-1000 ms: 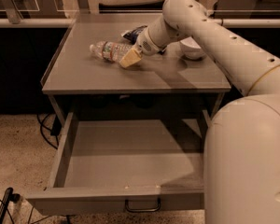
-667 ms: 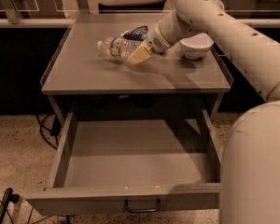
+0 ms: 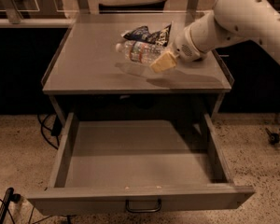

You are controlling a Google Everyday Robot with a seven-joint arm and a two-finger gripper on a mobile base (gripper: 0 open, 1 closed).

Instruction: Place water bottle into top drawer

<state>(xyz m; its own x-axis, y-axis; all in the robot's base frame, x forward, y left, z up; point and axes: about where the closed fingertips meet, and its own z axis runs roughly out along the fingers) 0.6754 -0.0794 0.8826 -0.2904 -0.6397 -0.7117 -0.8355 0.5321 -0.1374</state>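
End effector has lifted the water bottle off the tabletop.

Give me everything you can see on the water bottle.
The water bottle is small, of clear ribbed plastic, with a white cap and a narrow red-green label band. It lies nearly horizontal, cap toward the picture's left, and seems raised off the tabletop, with its shadow beneath. The pincer, above the tabletop's right half, is closed on its base end. A dark blue snack bag lies just behind; whether they touch is unclear.
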